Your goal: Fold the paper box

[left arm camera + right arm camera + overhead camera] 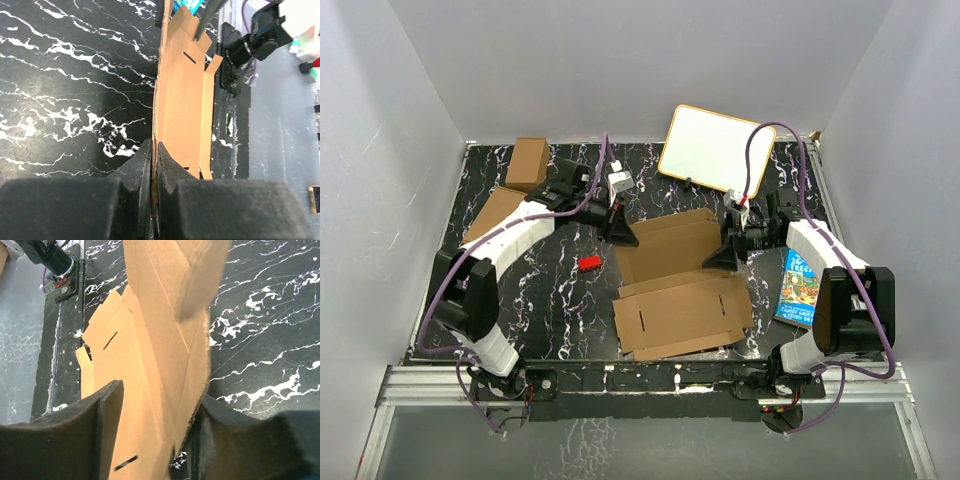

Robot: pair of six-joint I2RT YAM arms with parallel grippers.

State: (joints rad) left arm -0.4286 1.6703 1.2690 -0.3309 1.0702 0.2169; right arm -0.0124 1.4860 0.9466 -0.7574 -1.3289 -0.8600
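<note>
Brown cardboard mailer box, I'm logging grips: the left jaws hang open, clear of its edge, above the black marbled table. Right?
No. The left wrist view shows the left gripper with its jaws shut on the edge of the brown cardboard mailer box, above the black marbled table.

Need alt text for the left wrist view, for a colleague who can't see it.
The left claw is shut on the edge of the brown paper box, whose slotted panel stretches away over the black marbled table.
</note>
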